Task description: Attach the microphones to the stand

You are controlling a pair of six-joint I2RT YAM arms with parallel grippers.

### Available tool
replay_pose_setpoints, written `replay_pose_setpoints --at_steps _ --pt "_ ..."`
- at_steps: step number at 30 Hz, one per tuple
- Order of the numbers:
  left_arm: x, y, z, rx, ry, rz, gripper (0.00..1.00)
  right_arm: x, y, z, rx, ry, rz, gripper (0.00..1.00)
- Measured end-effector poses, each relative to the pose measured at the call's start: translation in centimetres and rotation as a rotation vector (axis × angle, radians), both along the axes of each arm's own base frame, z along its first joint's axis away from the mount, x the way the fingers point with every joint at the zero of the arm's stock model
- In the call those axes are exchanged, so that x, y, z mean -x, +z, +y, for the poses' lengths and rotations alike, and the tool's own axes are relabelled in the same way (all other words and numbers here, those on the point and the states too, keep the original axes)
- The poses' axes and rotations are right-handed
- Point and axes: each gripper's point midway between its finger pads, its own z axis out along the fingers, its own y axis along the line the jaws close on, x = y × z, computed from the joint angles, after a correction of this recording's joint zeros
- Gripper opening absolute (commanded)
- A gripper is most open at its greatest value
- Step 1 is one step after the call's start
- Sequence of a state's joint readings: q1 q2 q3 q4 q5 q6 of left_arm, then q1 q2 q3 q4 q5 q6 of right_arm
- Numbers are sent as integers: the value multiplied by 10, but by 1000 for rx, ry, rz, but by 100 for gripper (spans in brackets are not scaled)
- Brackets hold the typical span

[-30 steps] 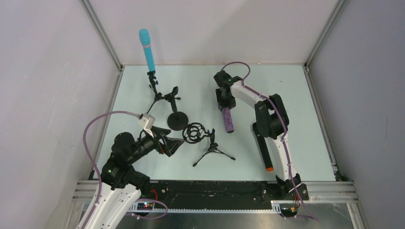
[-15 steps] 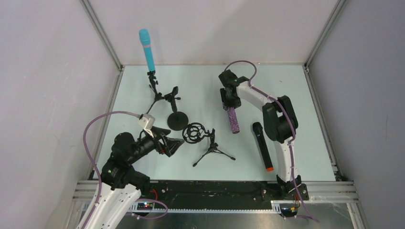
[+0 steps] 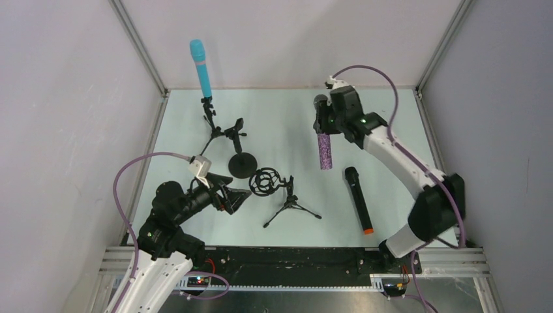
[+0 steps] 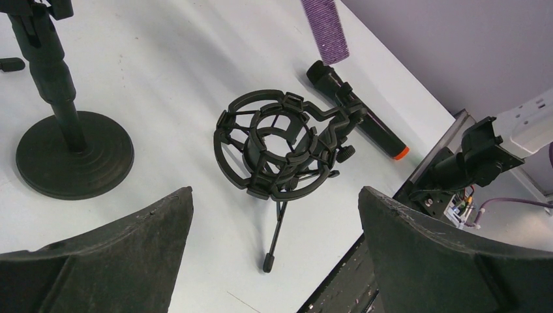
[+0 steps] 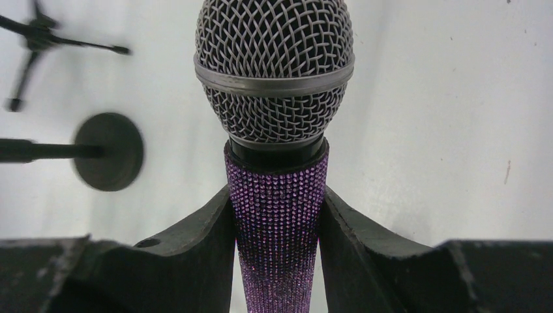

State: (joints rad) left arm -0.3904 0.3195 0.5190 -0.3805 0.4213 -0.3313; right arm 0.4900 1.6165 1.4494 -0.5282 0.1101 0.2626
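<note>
Your right gripper [image 5: 277, 218] is clenched on the purple glitter microphone [image 5: 275, 98] just below its mesh head. That leaves the handle hanging free, tail down, right of centre in the overhead view, probably for dropping into a holder. Your left gripper [image 3: 239, 196] waits released at lower left, facing the shock-mount stand [image 4: 280, 147], likely to steady it. The blue microphone [image 3: 201, 68] stands clipped at upper left, and the black microphone [image 3: 359, 199] lies flat at lower right.

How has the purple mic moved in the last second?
Yes. Clamped in the right gripper, the purple mic has shifted right and toward the back wall, away from the shock-mount stand.
</note>
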Motion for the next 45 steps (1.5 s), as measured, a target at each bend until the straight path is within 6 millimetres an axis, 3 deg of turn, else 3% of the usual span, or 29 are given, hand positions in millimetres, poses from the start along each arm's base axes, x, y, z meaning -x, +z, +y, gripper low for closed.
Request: replay_pose_setpoints --at_steps 12,17,26,34,45 --pt "0 0 0 -1 1 2 100 71 114 -7 -325 146 -452 0" --pt "0 -1 0 -1 2 3 100 102 142 -8 -406 248 -628 0" --pt "-4 -1 4 -7 35 2 100 141 150 -18 -430 343 -864 0" --pt "-15 -5 13 -21 104 12 100 152 153 -13 -436 406 -894 0" --pt "-30 -32 12 -21 169 178 100 174 157 -4 -473 514 -893 0"
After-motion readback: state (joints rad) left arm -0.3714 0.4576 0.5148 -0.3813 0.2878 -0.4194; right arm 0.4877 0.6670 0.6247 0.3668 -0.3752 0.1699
